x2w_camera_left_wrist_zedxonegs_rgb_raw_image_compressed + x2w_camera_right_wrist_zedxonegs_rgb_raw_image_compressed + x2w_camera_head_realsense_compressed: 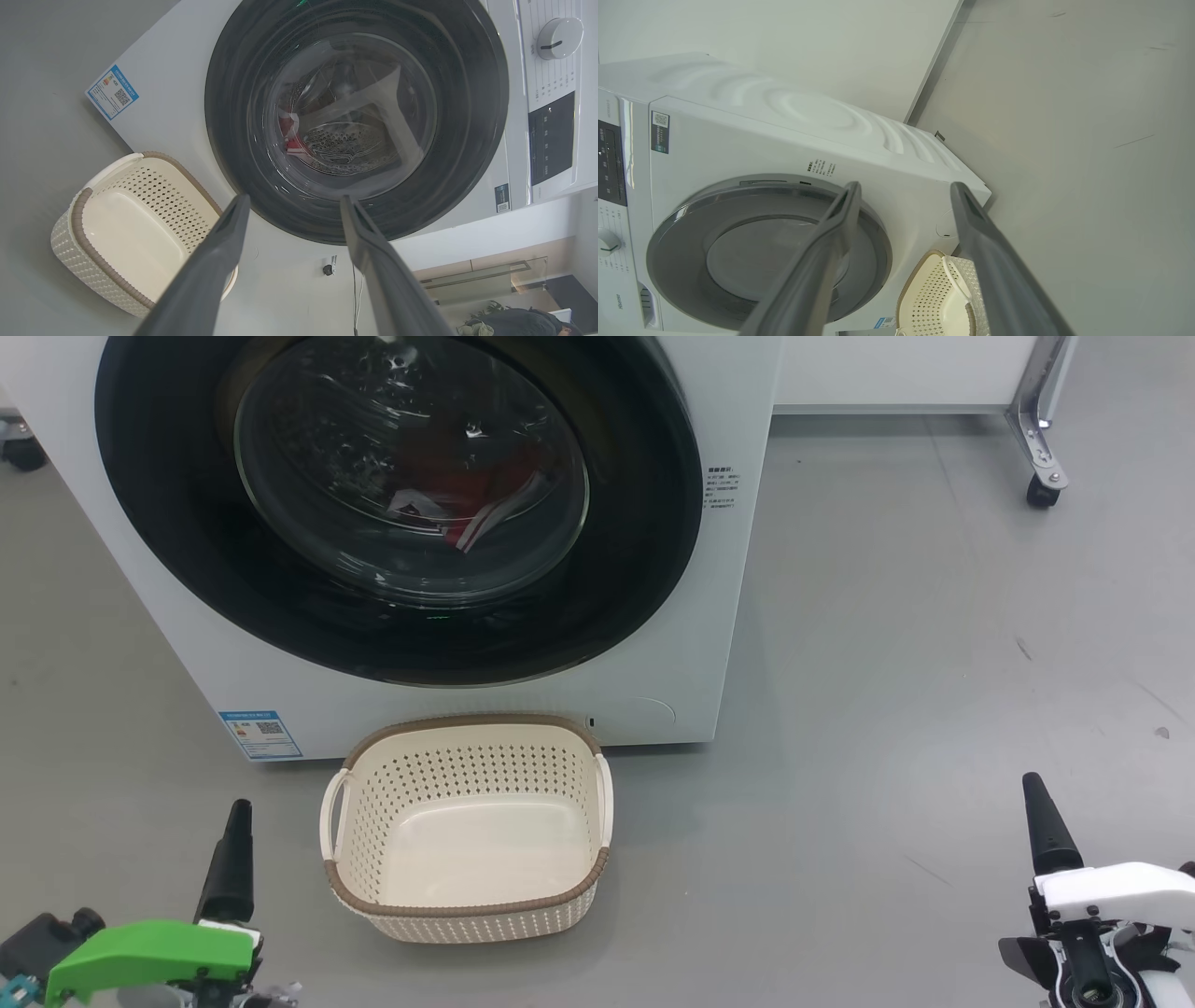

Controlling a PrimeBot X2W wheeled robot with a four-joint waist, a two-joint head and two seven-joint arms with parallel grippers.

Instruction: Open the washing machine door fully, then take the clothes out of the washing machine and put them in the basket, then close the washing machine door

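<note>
The white washing machine (747,523) stands ahead, and its door (187,541), a glossy black ring around a bulging glass window, lies shut against the front. Red and white clothes (485,485) show through the glass, inside the drum. On the floor just below the door sits the cream basket (467,910), with nothing in it. One dark finger (229,868) of my left gripper rises left of the basket. Far to the right is a finger (1047,826) of my right gripper. My left gripper (294,200) is open and points at the door's lower rim. My right gripper (906,186) is open, well off the machine.
A metal frame leg on a caster (1041,476) stands at the far right by the wall, and another caster (23,453) is at the far left. Grey floor (934,709) spreads right of the machine. The control panel's dial (558,37) sits above the door.
</note>
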